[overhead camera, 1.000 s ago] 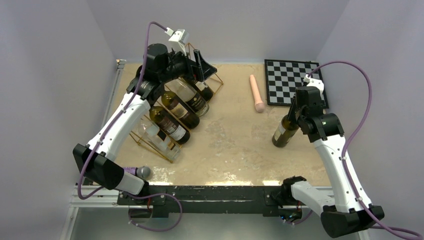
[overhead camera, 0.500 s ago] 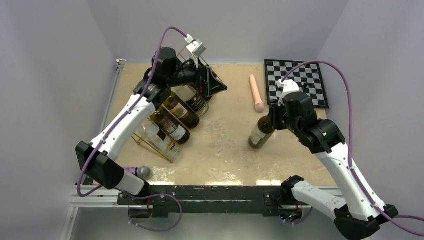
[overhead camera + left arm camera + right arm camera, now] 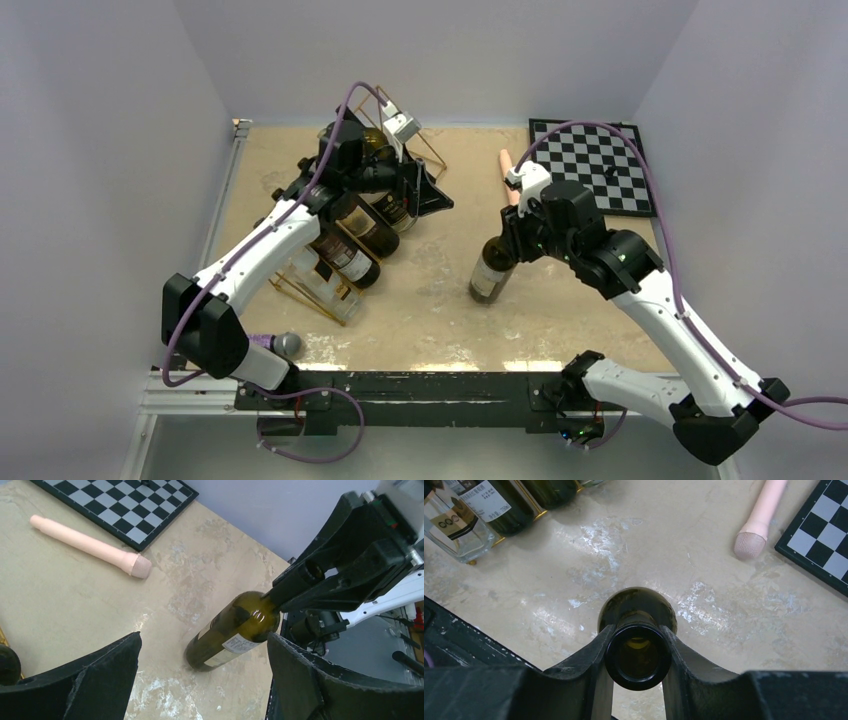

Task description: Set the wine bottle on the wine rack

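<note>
The dark green wine bottle (image 3: 489, 276) stands tilted mid-table, its base at or just above the surface. My right gripper (image 3: 513, 238) is shut on its neck. In the right wrist view the fingers (image 3: 596, 652) clamp the neck below the open mouth (image 3: 638, 677). The gold wire wine rack (image 3: 284, 284) at the left holds several bottles (image 3: 352, 225). My left gripper (image 3: 428, 190) is open and empty beside the rack's far right end, facing the bottle (image 3: 230, 632), with its fingers (image 3: 100, 675) wide apart.
A black-and-white chessboard (image 3: 590, 165) lies at the far right. A pink cylinder (image 3: 90, 545) lies beside it, partly hidden behind my right arm in the top view. A purple microphone (image 3: 275, 345) lies at the near left edge. Walls close in on three sides.
My right arm has carried the bottle left from beside the chessboard to mid-table. My left gripper has swung from over the rack out to the right, towards the bottle.
</note>
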Tool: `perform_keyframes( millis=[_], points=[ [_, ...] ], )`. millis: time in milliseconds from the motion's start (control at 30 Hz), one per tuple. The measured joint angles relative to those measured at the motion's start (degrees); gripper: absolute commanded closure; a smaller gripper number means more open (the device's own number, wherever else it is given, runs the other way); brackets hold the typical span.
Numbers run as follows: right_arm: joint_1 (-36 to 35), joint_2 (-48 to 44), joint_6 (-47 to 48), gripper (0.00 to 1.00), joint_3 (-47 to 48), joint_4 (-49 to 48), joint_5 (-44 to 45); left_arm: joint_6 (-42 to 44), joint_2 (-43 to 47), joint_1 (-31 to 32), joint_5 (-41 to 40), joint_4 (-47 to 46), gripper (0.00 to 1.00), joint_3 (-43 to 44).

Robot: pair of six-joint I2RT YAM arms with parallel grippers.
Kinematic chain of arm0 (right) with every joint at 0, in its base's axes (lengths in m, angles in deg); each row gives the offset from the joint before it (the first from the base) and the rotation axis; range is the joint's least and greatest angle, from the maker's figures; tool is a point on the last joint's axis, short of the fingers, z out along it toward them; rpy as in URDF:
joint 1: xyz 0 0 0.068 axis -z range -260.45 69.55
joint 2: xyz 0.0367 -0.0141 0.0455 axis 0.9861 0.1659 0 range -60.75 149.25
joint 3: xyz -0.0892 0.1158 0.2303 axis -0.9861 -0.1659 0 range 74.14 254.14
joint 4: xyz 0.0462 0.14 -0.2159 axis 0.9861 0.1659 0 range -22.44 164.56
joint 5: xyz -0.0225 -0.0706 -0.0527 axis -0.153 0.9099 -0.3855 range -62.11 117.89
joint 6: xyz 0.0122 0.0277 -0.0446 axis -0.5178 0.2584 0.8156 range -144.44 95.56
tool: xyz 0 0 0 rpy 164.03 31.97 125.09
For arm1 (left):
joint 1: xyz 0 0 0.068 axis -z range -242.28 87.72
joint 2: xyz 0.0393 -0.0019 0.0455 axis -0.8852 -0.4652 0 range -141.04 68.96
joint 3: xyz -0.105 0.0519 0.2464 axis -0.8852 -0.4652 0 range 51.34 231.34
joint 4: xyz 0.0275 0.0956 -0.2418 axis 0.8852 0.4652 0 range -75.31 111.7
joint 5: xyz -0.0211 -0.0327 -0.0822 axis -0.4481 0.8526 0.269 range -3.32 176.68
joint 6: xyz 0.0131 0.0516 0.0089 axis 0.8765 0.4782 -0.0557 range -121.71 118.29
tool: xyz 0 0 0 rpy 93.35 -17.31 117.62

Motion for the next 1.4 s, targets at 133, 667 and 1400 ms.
perform_keyframes(
  millis=[133, 667, 1400],
  points=[
    [-0.57, 0.76, 1.07, 0.86, -1.16, -1.11, -0.09, -1.07, 0.0, 0.0, 0.07, -3.1, 0.01, -0.2],
    [-1.33, -1.36, 1.09, 0.16, -1.25, -4.74, 2.25, -3.28, 0.68, 0.04, 0.81, -7.28, 0.01, -1.88],
    [-1.38, -19.23, -4.7, 0.17, 5.49, -1.68, 7.87, 2.03, -6.86, 16.24, 1.05, -10.19, 0.01, 0.26]
  ],
)
